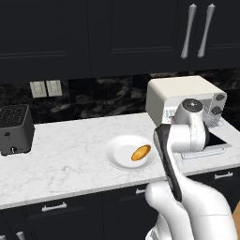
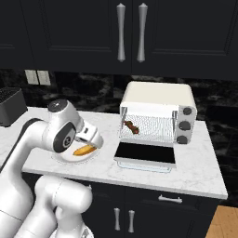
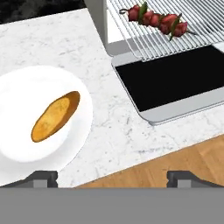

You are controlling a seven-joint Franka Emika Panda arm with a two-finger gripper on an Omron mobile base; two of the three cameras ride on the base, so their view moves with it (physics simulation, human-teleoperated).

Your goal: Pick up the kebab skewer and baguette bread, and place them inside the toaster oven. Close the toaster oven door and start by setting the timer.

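The baguette bread [image 3: 55,116] lies on a white plate [image 3: 83,135] on the marble counter. The kebab skewer [image 3: 158,19] rests on the wire rack inside the toaster oven [image 2: 158,100]. The toaster oven door [image 3: 175,81] hangs folded down flat, dark glass up. My gripper [image 3: 113,178] is open and holds nothing. It hovers above the counter's front edge, between the plate and the door. From the right base view the hand [image 2: 90,135] sits just above the baguette bread [image 2: 83,150], with the skewer [image 2: 131,126] visible in the oven. The left base view shows the baguette bread [image 1: 140,153] beside my arm.
A black slot toaster [image 1: 15,129] stands at the counter's far left. Round knobs [image 2: 185,124] line the oven's right side. Dark wall cabinets with long handles [image 2: 121,32] hang above. The wooden floor [image 3: 175,157] shows beyond the counter edge.
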